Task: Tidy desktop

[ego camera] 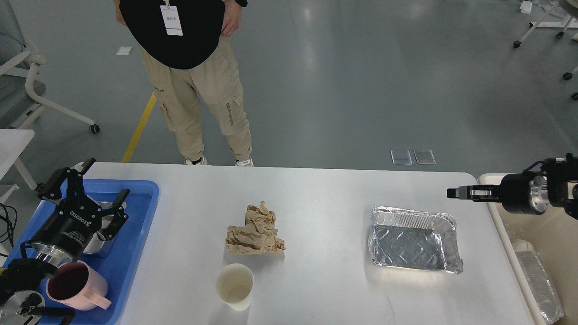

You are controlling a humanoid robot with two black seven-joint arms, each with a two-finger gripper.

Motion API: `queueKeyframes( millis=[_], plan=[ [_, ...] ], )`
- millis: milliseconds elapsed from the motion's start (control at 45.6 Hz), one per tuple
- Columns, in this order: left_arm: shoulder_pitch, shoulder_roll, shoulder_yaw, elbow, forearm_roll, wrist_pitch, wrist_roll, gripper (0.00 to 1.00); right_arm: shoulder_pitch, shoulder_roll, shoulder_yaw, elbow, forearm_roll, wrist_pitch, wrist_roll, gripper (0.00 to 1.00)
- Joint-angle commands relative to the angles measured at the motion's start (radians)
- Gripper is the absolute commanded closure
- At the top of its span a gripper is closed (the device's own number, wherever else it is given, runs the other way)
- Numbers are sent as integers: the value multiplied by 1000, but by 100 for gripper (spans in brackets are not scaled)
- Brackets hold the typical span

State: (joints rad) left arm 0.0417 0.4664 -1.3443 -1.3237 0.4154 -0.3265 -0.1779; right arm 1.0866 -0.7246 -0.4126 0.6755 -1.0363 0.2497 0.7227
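The white desktop (325, 194) holds a crumpled brown paper (255, 230) in the middle, a white paper cup (234, 286) in front of it, and an empty foil tray (413, 239) lying flat at the right. My left gripper (109, 177) is open and empty above the blue tray (140, 216). My right gripper (454, 192) hovers above the table's right edge, behind and to the right of the foil tray and apart from it. It is seen side-on, so its fingers cannot be told apart.
The blue tray at the left holds a pink mug (76, 286) and a metal container (97, 243). A beige bin (490, 178) stands off the table's right end with a clear plastic item (539, 284) inside. A person (198, 90) stands at the far edge.
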Motion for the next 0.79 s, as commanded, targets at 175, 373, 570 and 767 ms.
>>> queueKeyframes(
  millis=[175, 373, 570, 767],
  plan=[
    [-2, 0, 2, 0, 0, 3, 3, 3, -62, -150, 37, -8, 480, -12, -2, 0],
    [0, 0, 2, -2, 0, 3, 3, 3, -112, -265, 51, -11, 765, -20, 0, 0],
    [0, 1, 2, -2, 0, 1, 1, 3, -146, -371, 67, -8, 975, -20, -2, 0],
    [-5, 1, 4, 0, 2, 1, 3, 3, -209, -433, 69, -2, 1142, -4, -3, 0]
  ],
)
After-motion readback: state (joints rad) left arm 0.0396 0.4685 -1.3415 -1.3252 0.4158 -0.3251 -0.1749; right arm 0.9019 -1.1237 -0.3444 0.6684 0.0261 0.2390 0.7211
